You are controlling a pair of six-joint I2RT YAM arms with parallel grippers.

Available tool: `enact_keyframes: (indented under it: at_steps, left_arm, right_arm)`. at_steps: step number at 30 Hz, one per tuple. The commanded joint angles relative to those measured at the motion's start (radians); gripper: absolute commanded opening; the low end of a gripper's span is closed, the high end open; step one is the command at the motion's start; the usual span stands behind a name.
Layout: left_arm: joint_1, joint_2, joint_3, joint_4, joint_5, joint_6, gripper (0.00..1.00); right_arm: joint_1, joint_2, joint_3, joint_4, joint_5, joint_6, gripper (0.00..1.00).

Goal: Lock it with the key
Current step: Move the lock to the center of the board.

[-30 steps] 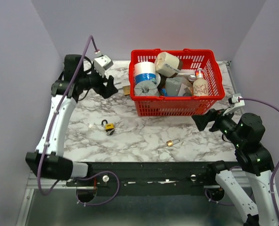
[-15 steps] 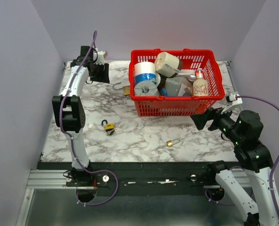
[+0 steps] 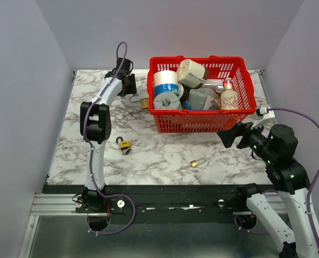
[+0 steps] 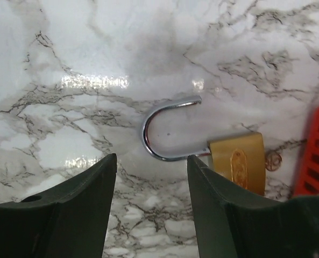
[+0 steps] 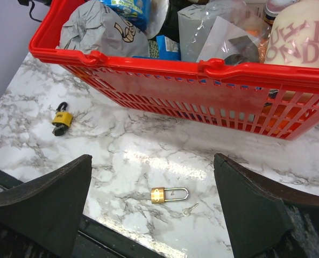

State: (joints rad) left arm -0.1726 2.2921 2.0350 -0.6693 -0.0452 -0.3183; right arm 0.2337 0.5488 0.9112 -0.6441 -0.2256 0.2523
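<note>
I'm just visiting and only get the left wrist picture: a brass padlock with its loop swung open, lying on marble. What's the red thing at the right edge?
Observer: A red basket packed with household items. The open padlock lies just off its left end.
Operator: Any other locks on the table?
Observer: Two. A yellow padlock lies in front of the basket, toward the left, and a small brass padlock lies near the front edge.
Operator: And is there a key anywhere?
Observer: Yes, a small key lies loose on the marble beside that small brass padlock.
</note>
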Motion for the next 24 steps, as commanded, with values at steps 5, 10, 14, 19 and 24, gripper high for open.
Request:
enact_keyframes:
  at_steps: [5,10,14,19,24]
  left_arm:
    - [-0.013,0.139,0.122,-0.035,-0.111,-0.039,0.59]
    - [-0.013,0.162,0.110,-0.067,-0.090,-0.061,0.52]
    - [-0.011,0.153,0.076,-0.111,-0.082,-0.044,0.46]
    - [0.028,0.097,-0.022,-0.188,-0.074,-0.042,0.36]
    - [0.099,-0.015,-0.232,-0.168,-0.099,0.027,0.25]
  right_arm:
    - [-0.007,0.003,-0.009,0.006,0.034,-0.018,1.00]
    - [-0.005,0.010,-0.008,0.006,0.037,-0.018,1.00]
    - [-0.005,0.008,-0.008,0.008,0.042,-0.019,1.00]
    - [-0.005,0.005,-0.012,0.012,0.046,-0.021,1.00]
    - [-0.005,-0.007,-0.021,0.017,0.043,-0.015,1.00]
